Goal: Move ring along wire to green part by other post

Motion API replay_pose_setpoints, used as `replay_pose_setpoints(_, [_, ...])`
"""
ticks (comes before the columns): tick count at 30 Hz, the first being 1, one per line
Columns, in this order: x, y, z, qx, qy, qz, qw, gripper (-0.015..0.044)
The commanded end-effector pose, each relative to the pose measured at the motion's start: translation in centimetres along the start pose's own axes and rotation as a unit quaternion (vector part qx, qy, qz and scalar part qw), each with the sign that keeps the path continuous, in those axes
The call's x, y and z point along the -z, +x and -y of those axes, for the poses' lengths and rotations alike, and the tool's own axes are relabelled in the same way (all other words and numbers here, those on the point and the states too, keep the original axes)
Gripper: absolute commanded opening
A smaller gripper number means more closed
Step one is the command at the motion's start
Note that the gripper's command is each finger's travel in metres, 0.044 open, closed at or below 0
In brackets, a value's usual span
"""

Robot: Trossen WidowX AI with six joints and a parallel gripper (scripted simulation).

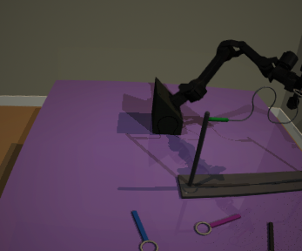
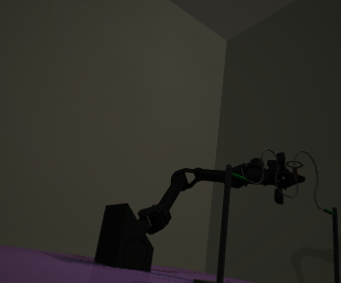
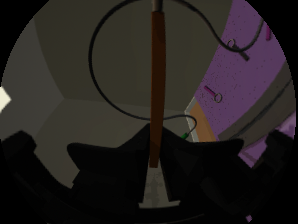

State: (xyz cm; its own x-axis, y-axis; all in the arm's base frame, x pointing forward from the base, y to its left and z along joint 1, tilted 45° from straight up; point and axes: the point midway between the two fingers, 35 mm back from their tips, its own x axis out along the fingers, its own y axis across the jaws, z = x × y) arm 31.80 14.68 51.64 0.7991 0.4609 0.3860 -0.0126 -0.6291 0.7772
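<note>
I have the arm [image 1: 210, 71] stretched far out, its gripper [image 1: 300, 89] pinching the orange handle [image 3: 157, 90]. Ahead of the fingers, the ring [image 2: 294, 164] sits out among the grey wire [image 1: 262, 93] loops, between the 2 posts. I judge the pickup done; most of the travel, the hanging, release and retreat remain.

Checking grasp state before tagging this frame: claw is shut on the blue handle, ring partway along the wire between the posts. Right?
Not quite. The handle in the claw is orange, not blue; the wrist view shows it running up from the fingers. The blue-handled ring lies on the purple mat in the top view. The rest holds: claw shut on it, ring partway along the wire.
</note>
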Motion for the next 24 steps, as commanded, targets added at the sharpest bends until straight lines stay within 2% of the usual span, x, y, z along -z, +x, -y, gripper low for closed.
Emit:
replay_pose_setpoints(1, [-0.06, -0.09, -0.28, -0.016, 0.024, 0.003, 1.000, -0.0150])
replay_pose_setpoints(24, [-0.20, -0.15, -1.23, -0.092, 0.156, 0.010, 0.983, -0.0150])
